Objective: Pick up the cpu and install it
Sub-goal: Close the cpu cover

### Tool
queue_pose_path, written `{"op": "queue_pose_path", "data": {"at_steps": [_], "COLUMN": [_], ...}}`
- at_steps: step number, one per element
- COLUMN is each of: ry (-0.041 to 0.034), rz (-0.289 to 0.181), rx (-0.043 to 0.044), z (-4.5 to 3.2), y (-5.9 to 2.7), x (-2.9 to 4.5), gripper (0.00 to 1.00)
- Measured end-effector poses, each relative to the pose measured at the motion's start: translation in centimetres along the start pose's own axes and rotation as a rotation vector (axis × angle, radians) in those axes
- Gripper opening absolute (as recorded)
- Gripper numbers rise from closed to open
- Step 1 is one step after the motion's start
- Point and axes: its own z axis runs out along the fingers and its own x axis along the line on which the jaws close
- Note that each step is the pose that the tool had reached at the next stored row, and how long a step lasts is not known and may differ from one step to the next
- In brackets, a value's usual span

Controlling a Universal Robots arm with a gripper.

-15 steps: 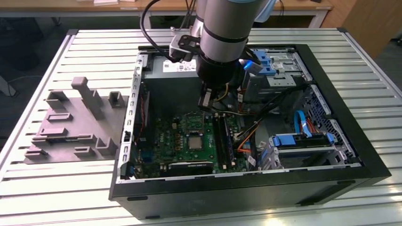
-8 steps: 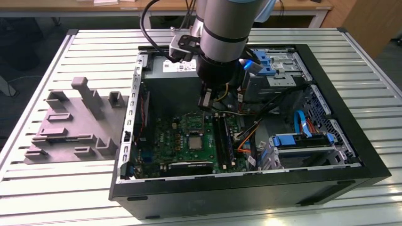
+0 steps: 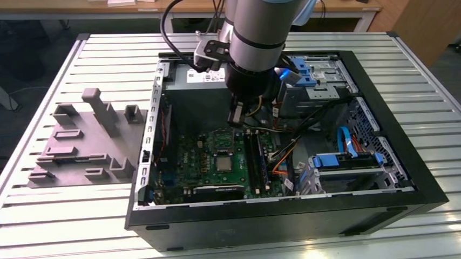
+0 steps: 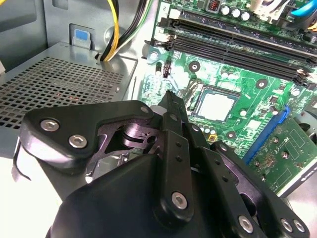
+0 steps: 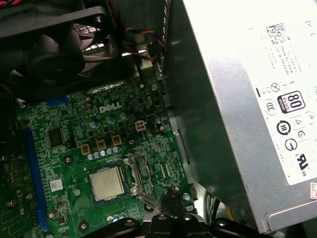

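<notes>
The cpu (image 5: 106, 182) is a pale silvery square lying flat in its socket on the green motherboard (image 5: 74, 129), inside the open computer case (image 3: 389, 145). It also shows in the second wrist view as the cpu (image 4: 217, 105) and in the exterior view as the cpu (image 3: 224, 162). My gripper (image 3: 236, 117) hangs above the board, a little off to the side of the socket and apart from the chip. Its fingertips (image 4: 171, 96) meet in a point with nothing between them; the gripper (image 5: 172, 192) is shut and empty.
A big grey power supply box (image 5: 247, 99) stands close beside the gripper. Black memory slots (image 4: 233, 39), a black fan (image 5: 54, 44), loose cables (image 3: 288, 145) and blue drive brackets (image 3: 346, 159) crowd the case. A grey moulded fixture (image 3: 86, 140) sits at the exterior view's left.
</notes>
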Motion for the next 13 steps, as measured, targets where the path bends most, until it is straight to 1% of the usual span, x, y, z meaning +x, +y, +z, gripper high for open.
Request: {"op": "queue_pose_path", "data": {"at_steps": [8, 13], "ry": [0.0016, -0.0005], "rz": [-0.014, -0.015], "rx": [-0.0003, -0.0008], "z": [-0.02, -0.05], "y": [0.00, 0.00], "x": [0.13, 0.13], "gripper": [0.11, 0.11]}}
